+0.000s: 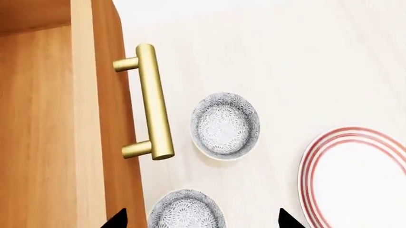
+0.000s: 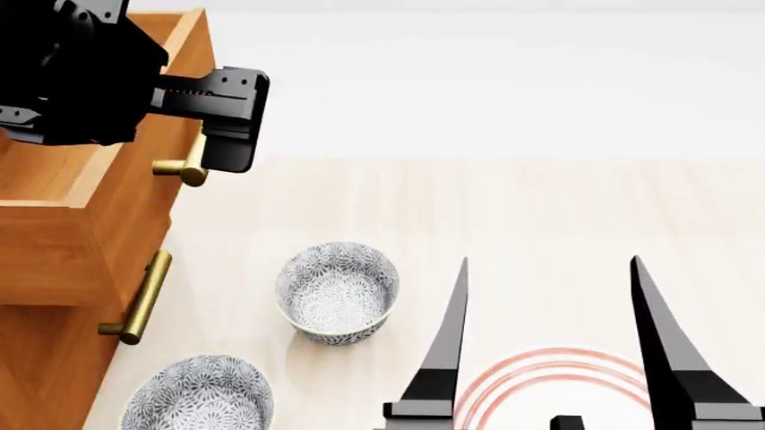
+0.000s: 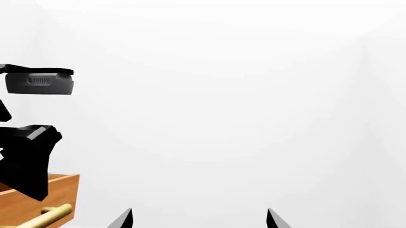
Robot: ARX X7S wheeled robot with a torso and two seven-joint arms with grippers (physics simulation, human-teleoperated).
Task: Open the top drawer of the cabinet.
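The top drawer point(image 2: 84, 193) stands pulled out from the cabinet point(image 2: 48, 358) at the left edge of the head view, its lighter wood inside open to the camera. Its brass handle point(image 1: 152, 102) runs along the drawer front; in the head view only one end of the bar shows, the rest hidden behind the left gripper point(image 2: 233, 125). That gripper hangs just above the handle. Its jaws stand apart and hold nothing, their tips showing wide of each other at the edge of the left wrist view.

Below the open drawer, the next drawer's handle point(image 2: 140, 298) shows on the cabinet's front.

On the pale worktop point(image 2: 538, 215) just beside the cabinet stands a patterned bowl point(image 2: 339, 291), and a second patterned bowl point(image 2: 200, 394) sits nearer the robot, close to the cabinet's front. Further out lies a red-ringed plate point(image 2: 562, 381).

The right gripper point(image 2: 550, 349) hovers over that plate, well apart from the cabinet, its jaws spread and empty. Its wrist view looks mostly at blank white wall, with the drawer corner at one side.
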